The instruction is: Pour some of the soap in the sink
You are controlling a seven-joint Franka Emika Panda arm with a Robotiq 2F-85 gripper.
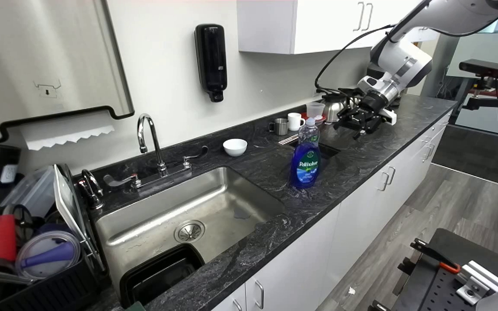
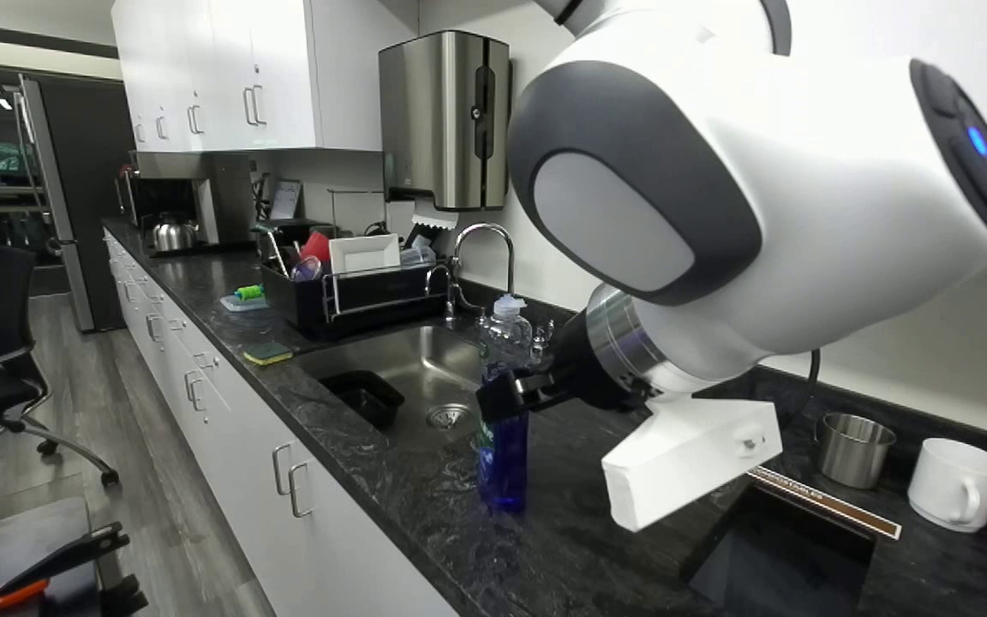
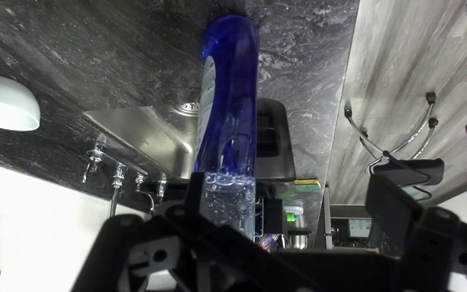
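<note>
- I read "Palmolive" on soap, upright near sink.
- Brown strip: lettering unclear.
- My gripper: jaws wide apart.
- Black tub in sink.

Soap bottle on counter beside sink

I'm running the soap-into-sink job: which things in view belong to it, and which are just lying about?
For the job:
soap bottle
sink
gripper, open

Just lying about:
white bowl
metal mug
white mug
sponge
black tub in the sink
</note>
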